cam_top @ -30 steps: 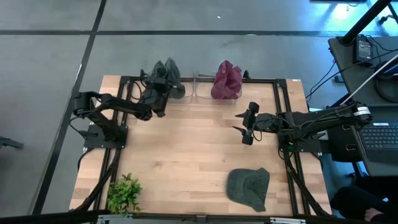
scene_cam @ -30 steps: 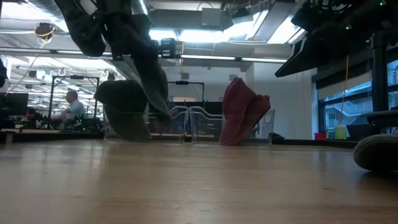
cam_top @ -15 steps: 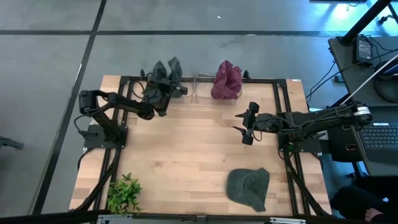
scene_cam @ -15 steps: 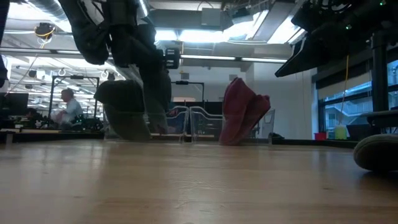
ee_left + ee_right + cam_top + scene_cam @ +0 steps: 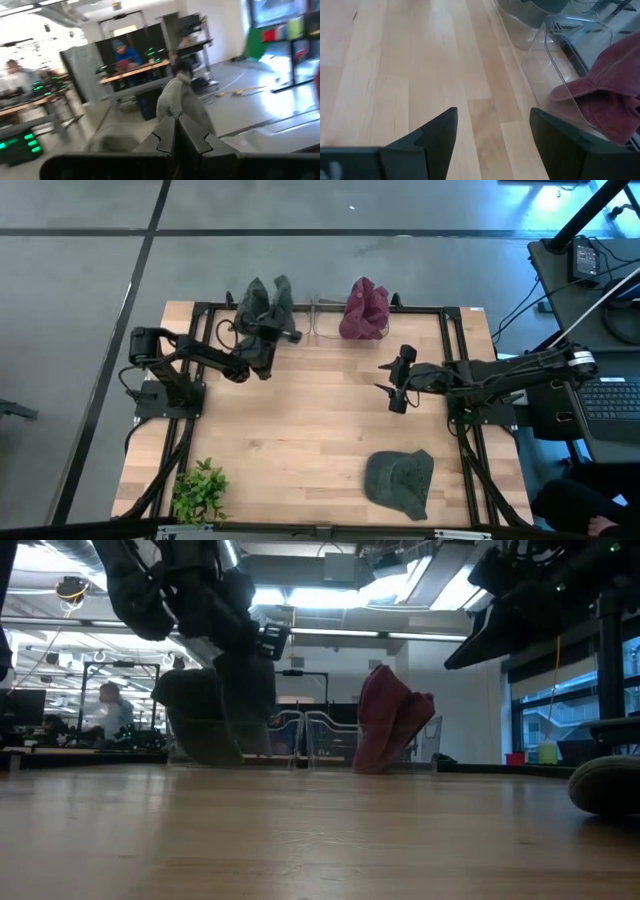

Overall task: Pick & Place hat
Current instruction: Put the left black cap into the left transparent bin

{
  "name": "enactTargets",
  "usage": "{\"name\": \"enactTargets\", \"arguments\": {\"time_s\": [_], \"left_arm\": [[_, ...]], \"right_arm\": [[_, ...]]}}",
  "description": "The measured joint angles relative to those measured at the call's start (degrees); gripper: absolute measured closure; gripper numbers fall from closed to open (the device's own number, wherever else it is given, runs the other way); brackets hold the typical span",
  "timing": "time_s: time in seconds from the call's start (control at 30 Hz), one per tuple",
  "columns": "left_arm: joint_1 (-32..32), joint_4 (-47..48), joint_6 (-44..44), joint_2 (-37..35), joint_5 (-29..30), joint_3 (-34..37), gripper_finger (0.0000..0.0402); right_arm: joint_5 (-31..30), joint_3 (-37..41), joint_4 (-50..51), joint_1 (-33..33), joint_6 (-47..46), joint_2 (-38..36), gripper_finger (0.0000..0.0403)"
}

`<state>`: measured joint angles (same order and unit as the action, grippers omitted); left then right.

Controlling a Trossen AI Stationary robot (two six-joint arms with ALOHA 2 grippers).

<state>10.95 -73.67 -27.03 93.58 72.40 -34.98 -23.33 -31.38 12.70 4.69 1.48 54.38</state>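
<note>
The left gripper (image 5: 268, 338), clamped on the grey hat (image 5: 266, 302), is holding it at the rack on the table's (image 5: 300, 430) far left. The right gripper (image 5: 392, 388) waits spread, empty, mid-table.

Green hat (image 5: 606, 783) cut off by low view's edge; background people blurred.

Left arm reaches toward far desk edge, left pincer (image 5: 268, 332) raised, fingers (image 5: 167, 137) pressed together, gripping grey hat (image 5: 268, 302). Right arm extended inward over desk middle, right pincer (image 5: 386, 385) hovering, fingers (image 5: 438, 131) spread wide, nothing between.
</note>
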Motion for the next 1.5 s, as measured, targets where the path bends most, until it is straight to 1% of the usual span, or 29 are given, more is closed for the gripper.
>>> {"name": "enactTargets", "arguments": {"time_s": [0.13, 0.27, 0.3, 0.4, 0.57, 0.77, 0.87, 0.93, 1.07, 1.17, 1.27, 1.5], "left_arm": [[-2.32, 0.47, -1.22, 0.00, 7.81, 0.00, 0.0398], [-4.75, 0.58, -8.36, 0.00, 16.44, 0.00, 0.0398], [-5.12, 0.63, -9.87, 0.00, 17.52, 0.00, 0.0398], [-5.91, 1.25, -12.23, 0.00, 17.64, 0.00, 0.0398], [-5.49, 2.06, -12.04, -0.04, 17.66, 0.00, 0.0395], [-5.54, 2.33, -3.07, -0.06, 17.54, 0.35, 0.0395], [-5.21, 2.24, 3.24, -0.09, 17.54, 2.71, 0.0397], [-4.36, 1.33, 8.66, -0.09, 17.57, 4.95, 0.0397], [-2.57, 1.41, 22.69, -0.09, 17.62, 8.84, 0.0398], [-1.58, 1.42, 29.72, -0.09, 17.58, 10.46, 0.0397], [-0.75, 1.42, 32.26, -0.09, 17.53, 10.88, 0.0397], [-0.20, 1.41, 32.28, -0.09, 17.55, 10.88, 0.0387]], "right_arm": [[-0.02, 0.00, 0.01, 0.00, -0.44, 0.96, 0.0155], [0.00, 0.00, -0.13, 0.00, -0.46, 1.60, 0.0155], [-0.02, 0.00, -0.45, 0.00, -0.42, 1.70, 0.0155], [0.00, 0.00, -1.11, 0.00, 0.13, 1.82, 0.0155], [-0.01, 0.00, -1.28, 0.00, -0.16, 1.82, 0.0155], [0.00, 0.00, -1.10, 0.00, -1.01, 1.82, 0.0155], [0.00, 0.00, -0.76, 0.00, -1.01, 1.82, 0.0155], [0.00, 0.00, -0.62, 0.00, -1.09, 1.82, 0.0155], [0.00, 0.00, -0.40, 0.00, -1.12, 1.82, 0.0155], [0.00, 0.00, -0.40, 0.00, -1.08, 1.82, 0.0155], [-0.01, 0.00, -0.40, 0.00, -1.07, 1.82, 0.0155], [0.00, 0.00, -0.40, -0.01, -1.07, 1.82, 0.0155]]}}
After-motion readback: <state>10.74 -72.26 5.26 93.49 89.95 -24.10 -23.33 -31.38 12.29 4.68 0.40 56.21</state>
